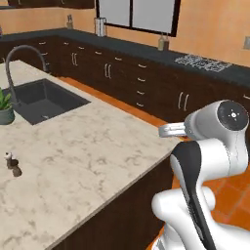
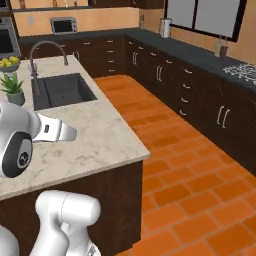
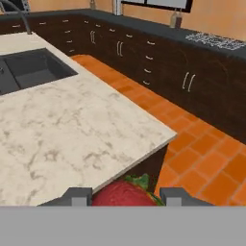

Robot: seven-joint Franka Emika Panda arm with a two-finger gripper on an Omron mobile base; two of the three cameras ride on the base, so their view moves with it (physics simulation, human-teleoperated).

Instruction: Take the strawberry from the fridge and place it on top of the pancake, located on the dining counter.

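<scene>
Strawberry (image 3: 126, 193), bottom centre of hand view: clamped in gripper (image 3: 126, 197). Fetch from fridge judged done. Dining counter (image 3: 72, 129), centre-left: reached. Remaining: find pancake, place strawberry on top.

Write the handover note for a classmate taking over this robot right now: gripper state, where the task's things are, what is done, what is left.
Gripper: shut on the strawberry, seen between the fingertips in the hand view.
Dining counter: just ahead of the arm, with the sink set into its far end.
Done: the strawberry is picked up and carried to the counter's corner.
Left: find the pancake, which these views don't include, set the strawberry on top and release.
</scene>
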